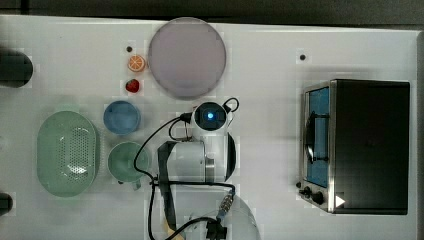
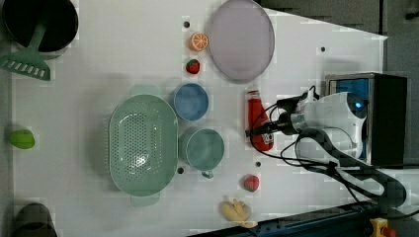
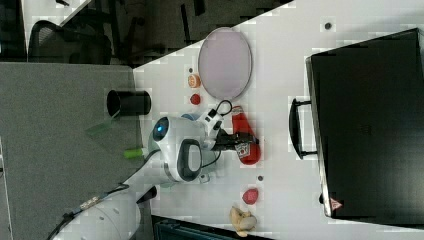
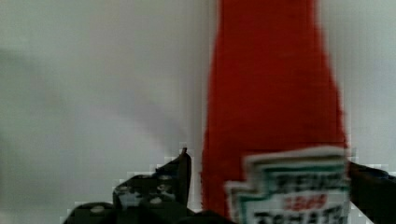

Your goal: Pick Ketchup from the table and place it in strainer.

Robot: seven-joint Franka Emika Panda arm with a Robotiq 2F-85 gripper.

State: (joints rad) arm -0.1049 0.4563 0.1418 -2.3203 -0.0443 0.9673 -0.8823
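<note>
On the white table (image 2: 99,64), I see my arm reaching low, gripper (image 4: 268,186) spread wide astride the lying ketchup (image 2: 258,123), fingers (image 4: 180,175) apart from it.

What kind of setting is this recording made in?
Probably a lab tabletop set up as a toy kitchen: a white table with a ketchup bottle, mint strainer, and small toaster oven.

A lavender round plate (image 2: 240,39) lies on the white counter (image 2: 99,59), with an orange slice (image 2: 198,41) and a strawberry (image 2: 193,66) beside it. A blue bowl (image 2: 190,101) and green cup (image 2: 201,148) sit near each other. A black toaster oven (image 1: 367,145) stands well apart.
</note>
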